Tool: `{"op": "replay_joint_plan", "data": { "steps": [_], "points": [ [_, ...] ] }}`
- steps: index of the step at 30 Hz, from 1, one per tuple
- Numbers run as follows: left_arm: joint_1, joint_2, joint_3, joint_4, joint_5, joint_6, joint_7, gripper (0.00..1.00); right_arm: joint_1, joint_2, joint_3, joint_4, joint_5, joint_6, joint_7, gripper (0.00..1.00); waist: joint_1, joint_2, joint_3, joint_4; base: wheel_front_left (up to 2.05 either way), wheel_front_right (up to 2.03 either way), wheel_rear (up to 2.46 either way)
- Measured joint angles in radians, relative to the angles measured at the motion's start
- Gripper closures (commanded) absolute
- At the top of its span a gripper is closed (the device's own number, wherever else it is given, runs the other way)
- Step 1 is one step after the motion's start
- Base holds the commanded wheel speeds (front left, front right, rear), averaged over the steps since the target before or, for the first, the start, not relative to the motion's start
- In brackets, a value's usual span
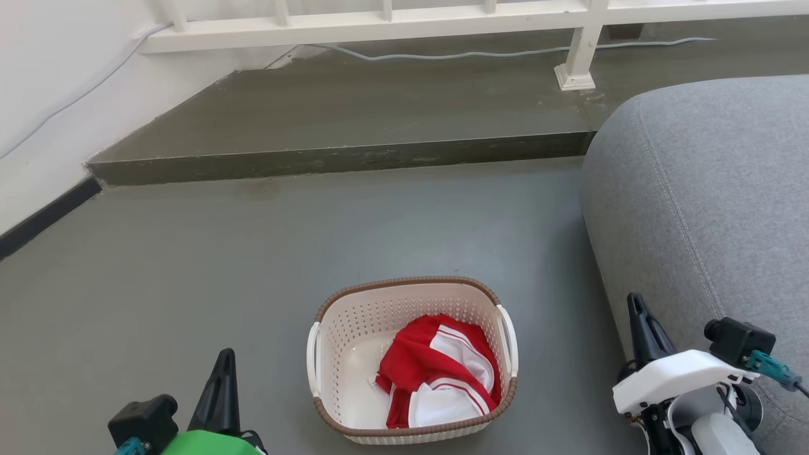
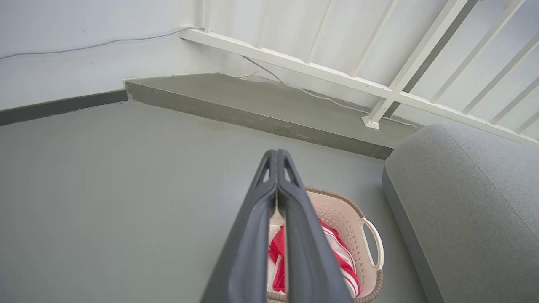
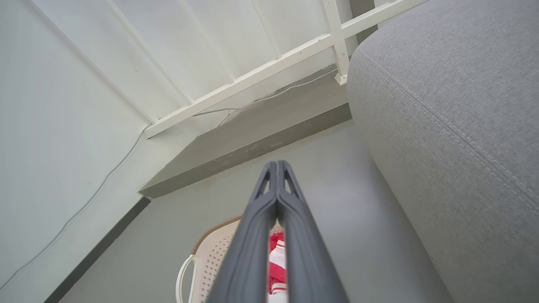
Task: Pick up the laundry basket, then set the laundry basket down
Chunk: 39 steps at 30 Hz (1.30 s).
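Grey floor (image 1: 189, 265) with raised step (image 1: 341, 158) — white railing (image 1: 379, 25), white wall (image 1: 50, 76), grey sofa (image 1: 708, 202).

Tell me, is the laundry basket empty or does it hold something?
Not empty. A crumpled red and white garment lies inside the laundry basket, toward its right side.

The left pincer (image 1: 225, 361) sits at near left, its two dark fingers pressed together and pointing far. The right pincer (image 1: 634, 304), near right, is closed likewise.
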Motion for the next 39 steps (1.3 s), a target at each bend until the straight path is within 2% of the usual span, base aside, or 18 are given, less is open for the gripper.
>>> {"op": "replay_joint_plan", "data": {
  "steps": [39],
  "points": [
    [-0.068,0.005,0.110,0.085,-0.580,-0.093,0.110,1.00,-0.025,0.018,-0.148,0.001,0.537,0.091,0.126,1.00,0.0000,0.0000,-0.019,0.025,0.00,0.00,0.00]
  ]
}}
